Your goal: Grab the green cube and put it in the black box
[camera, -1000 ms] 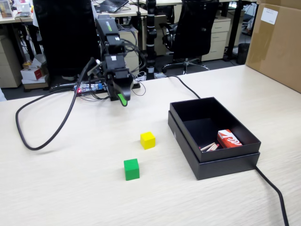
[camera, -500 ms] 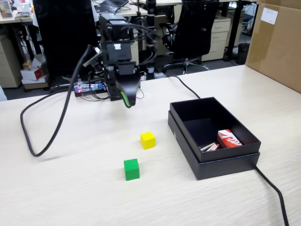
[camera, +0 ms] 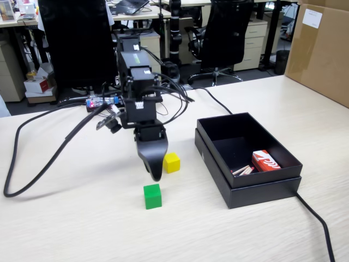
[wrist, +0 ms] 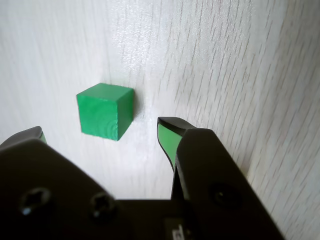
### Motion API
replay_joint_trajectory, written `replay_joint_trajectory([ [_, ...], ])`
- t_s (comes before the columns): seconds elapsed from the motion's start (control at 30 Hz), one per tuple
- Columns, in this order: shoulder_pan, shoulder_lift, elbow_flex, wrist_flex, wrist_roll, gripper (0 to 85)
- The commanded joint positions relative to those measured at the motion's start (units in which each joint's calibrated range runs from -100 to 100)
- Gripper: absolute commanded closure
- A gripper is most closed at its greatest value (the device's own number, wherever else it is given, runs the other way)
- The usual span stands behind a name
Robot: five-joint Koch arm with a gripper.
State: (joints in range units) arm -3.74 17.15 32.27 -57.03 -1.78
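The green cube (camera: 152, 196) (wrist: 104, 110) rests on the pale wooden table, apart from everything else. My gripper (camera: 154, 169) (wrist: 102, 131) hangs just above and behind it, open, with the cube lying slightly ahead of the gap between the green-lined fingertips (wrist: 167, 136). Nothing is held. The black box (camera: 283, 177) stands to the right in the fixed view, its open top facing up.
A yellow cube (camera: 172, 162) sits right beside the gripper, just behind the green one. Inside the box lie a small red-and-white carton (camera: 265, 160) and some thin sticks. Black cables cross the table at left and front right. A cardboard box stands far right.
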Motion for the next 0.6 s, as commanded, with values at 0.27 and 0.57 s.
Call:
replay_joint_trajectory([
  [0.27, -0.63, 7.92, 12.16, -0.04, -1.07, 40.8],
  [0.57, -0.78, 12.17, 14.97, -0.04, -1.17, 40.8],
])
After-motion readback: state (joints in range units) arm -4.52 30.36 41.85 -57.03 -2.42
